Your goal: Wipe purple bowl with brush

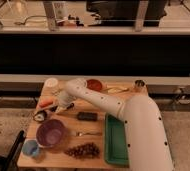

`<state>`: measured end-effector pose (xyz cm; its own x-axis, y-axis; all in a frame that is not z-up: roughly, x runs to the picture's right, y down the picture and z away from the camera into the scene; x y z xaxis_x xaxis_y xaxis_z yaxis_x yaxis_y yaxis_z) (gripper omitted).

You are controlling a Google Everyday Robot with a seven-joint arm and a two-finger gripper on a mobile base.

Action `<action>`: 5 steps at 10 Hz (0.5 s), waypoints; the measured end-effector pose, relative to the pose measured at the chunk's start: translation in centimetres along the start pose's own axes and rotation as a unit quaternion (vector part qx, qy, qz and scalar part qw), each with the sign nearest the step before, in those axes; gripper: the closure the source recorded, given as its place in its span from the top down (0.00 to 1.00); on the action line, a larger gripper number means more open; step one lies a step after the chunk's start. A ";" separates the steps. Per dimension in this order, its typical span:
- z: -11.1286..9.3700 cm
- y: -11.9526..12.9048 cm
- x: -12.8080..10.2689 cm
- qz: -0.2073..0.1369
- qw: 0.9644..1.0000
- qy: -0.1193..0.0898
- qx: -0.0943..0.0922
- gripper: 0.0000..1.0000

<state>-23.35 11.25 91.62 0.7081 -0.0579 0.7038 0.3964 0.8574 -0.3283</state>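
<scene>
Pincer: low over the left part of the worktop, just right of an orange item; cannot tell whether wide, narrow or holding.
Obscured: the pincer's tip merges with a dark patch beneath the wrist; the arm hides the worktop's right edge.
Hard to identify: the brush reads only as a small dark rounded shape with a pale edge; handle not distinguishable.
Brush location: left edge of the worktop, below the orange item, just above the purple bowl.
Purple bowl: round, matte, deep hollow, upright; front left, beside a small blue cup.
Purple bowl contact: apart from the pincer.
Arm: white, rising from the lower right, reaching diagonally to the upper left, wrist bent downward.
</scene>
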 end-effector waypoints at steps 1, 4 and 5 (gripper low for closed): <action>-0.1 0.0 -0.1 0.000 1.000 -0.001 -0.001 0.50; -0.4 -0.1 0.0 0.002 1.000 -0.003 0.000 0.50; -0.4 -0.1 0.0 0.002 1.000 -0.004 0.000 0.49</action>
<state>-23.15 11.01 91.44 0.7042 -0.0506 0.7082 0.3939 0.8577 -0.3304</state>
